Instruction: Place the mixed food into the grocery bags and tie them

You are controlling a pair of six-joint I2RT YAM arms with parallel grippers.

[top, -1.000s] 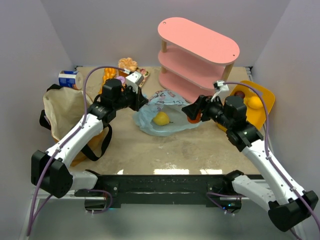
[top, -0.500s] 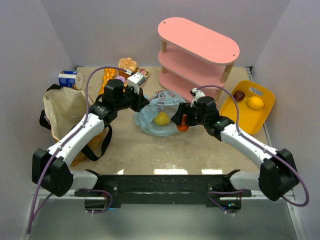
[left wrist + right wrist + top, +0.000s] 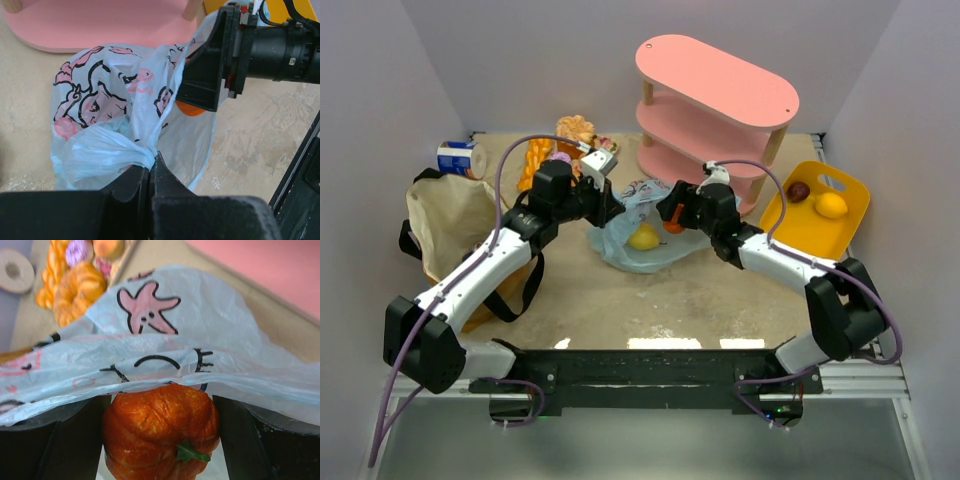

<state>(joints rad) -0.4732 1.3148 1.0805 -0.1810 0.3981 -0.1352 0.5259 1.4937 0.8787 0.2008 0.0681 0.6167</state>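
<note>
The light-blue plastic bag with pink cartoon prints lies at the table's middle, with a yellow fruit inside. My left gripper is shut on a bunched piece of the bag's rim and holds it up. My right gripper is shut on a small orange fruit with a green leaf, right at the bag's mouth, with the plastic draped over its top. The same fruit shows in the left wrist view, partly hidden by my right gripper. The tan canvas tote with black straps stands at the left.
A pink three-tier shelf stands behind the bag. A yellow basket at the right holds a lemon and a dark red fruit. Pastries and a blue-and-white can sit at the back left.
My right arm has moved down and a little left at the bag's mouth, carrying the orange fruit. My left gripper has shifted slightly right, still holding the bag's rim.
</note>
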